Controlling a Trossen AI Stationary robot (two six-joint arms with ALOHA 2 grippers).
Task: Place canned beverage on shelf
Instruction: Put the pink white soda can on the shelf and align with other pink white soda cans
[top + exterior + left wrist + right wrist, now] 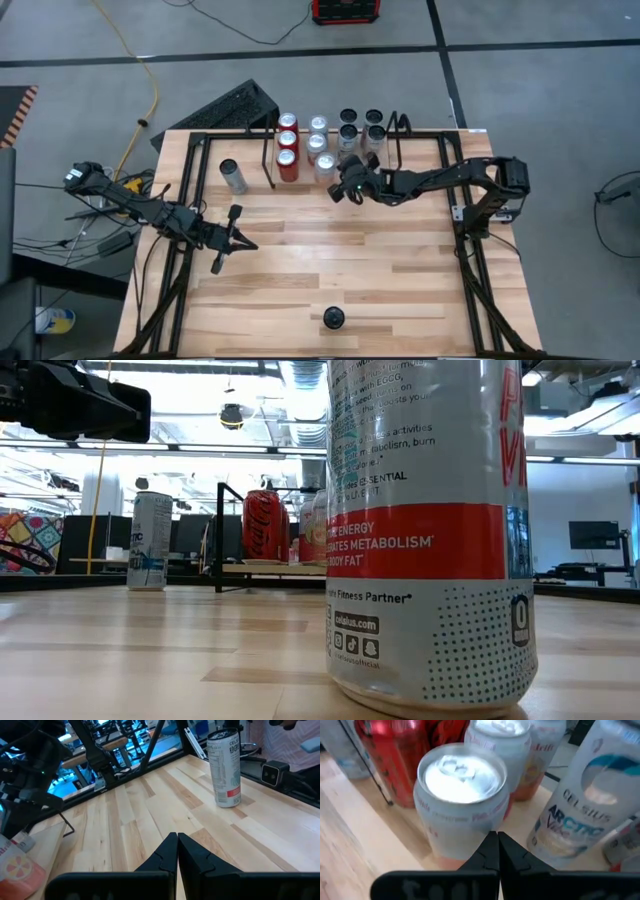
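A wooden table point(330, 260) is sitting under two dark arms, seen from above. Toward the left edge, the left gripper point(232, 243) is hovering over bare wood with its fingers pressed together, holding nothing. Behind it, near the far left corner, a lone silver can point(233, 176) is standing upright, well apart from everything else.

Along the far edge, the shelf point(335, 140) is carrying upright cans in rows: red cans point(288, 145) on its left side, pale cans point(320, 145) in the middle, dark-topped cans point(360, 128) on its right. The right gripper point(345, 186) is hanging just in front of the shelf's middle, fingers closed tight with nothing between them. In its wrist view, a white can point(462, 800) is standing directly ahead of the closed fingertips, very near, with an Arctic can point(585, 815) beside it.

Near the middle of the front edge, another can point(333, 318) is standing upright, long axis vertical. It looks like the next one to shelve. It lies toward the front of the table from both grippers; the left gripper appears somewhat nearer, and its wrist view shows the can ahead.

The low view is partly filled by this front can, which is hiding most of the shelf. Whether the right fingertips are touching the white can is hard to make out.
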